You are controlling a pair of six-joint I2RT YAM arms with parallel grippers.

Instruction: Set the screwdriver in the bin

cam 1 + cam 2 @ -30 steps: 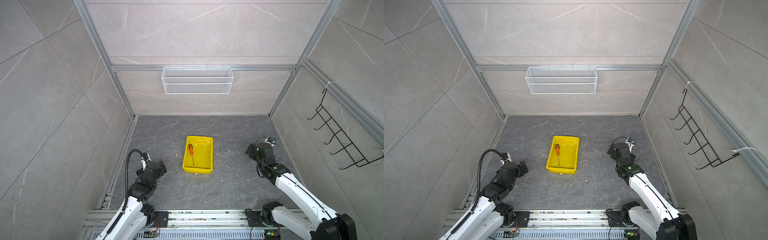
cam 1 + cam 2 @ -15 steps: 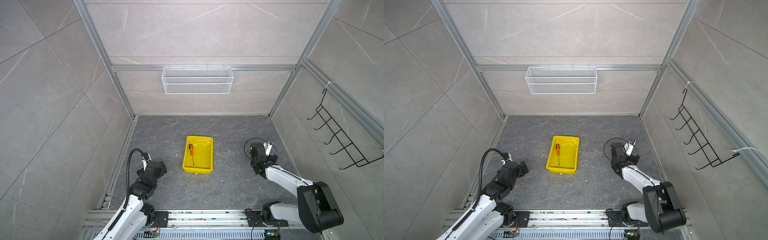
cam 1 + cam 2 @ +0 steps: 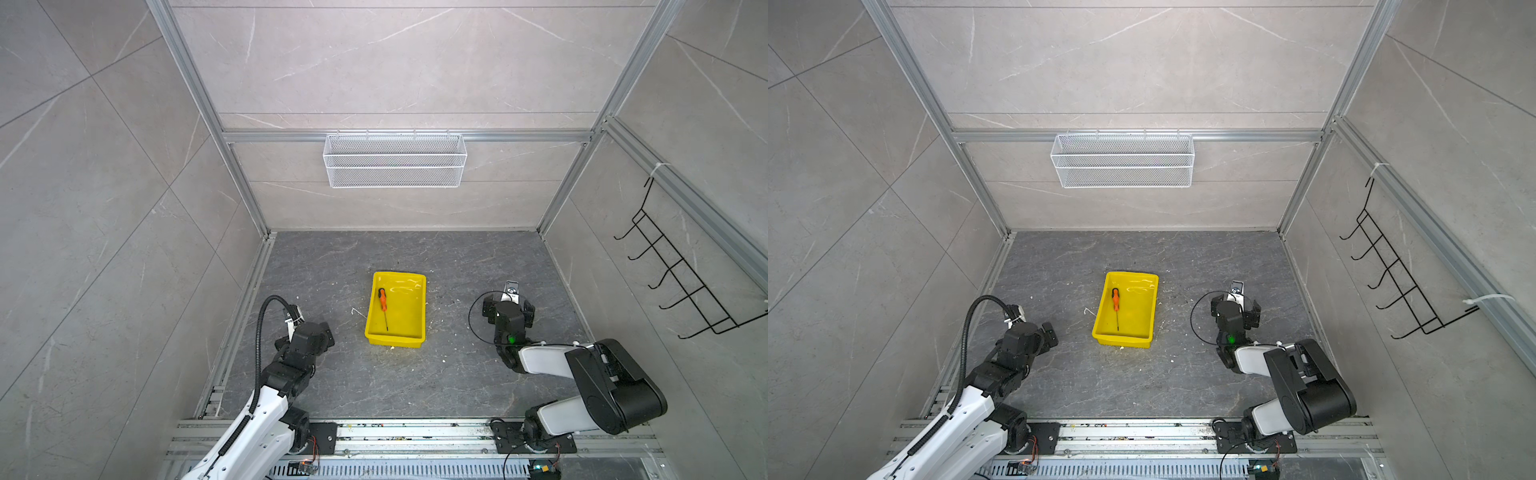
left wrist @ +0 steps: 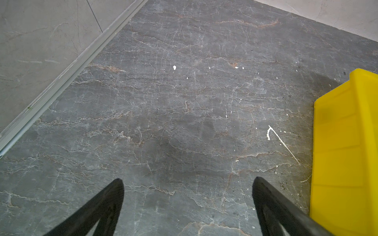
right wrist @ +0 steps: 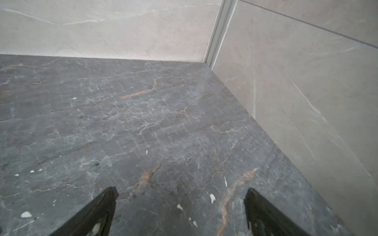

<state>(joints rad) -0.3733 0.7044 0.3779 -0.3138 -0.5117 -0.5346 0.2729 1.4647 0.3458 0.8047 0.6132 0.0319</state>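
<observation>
The screwdriver [image 3: 382,304] [image 3: 1115,304], orange-handled with a thin dark shaft, lies inside the yellow bin [image 3: 405,309] [image 3: 1138,309] along its left side, shaft towards the front. The bin sits mid-floor. My left gripper [image 3: 326,332] [image 3: 1051,331] hovers low to the bin's front left, open and empty; in the left wrist view its fingers [image 4: 114,196] straddle bare floor around the left gripper [image 4: 188,181], beside the bin's outer wall [image 4: 343,153]. My right gripper [image 3: 508,307] [image 3: 1235,309] [image 5: 182,190] is open over bare floor right of the bin, facing the back right corner.
A white wire mesh basket [image 3: 395,162] hangs on the back wall. A black hook rack [image 3: 681,282] is mounted on the right wall. Small white crumbs and a thin white sliver [image 4: 282,141] lie on the dark stone floor around the bin.
The right arm has folded back on itself, its elbow swinging towards the front rail, while its open gripper stays almost in place. The left arm, bin and screwdriver have not moved.
</observation>
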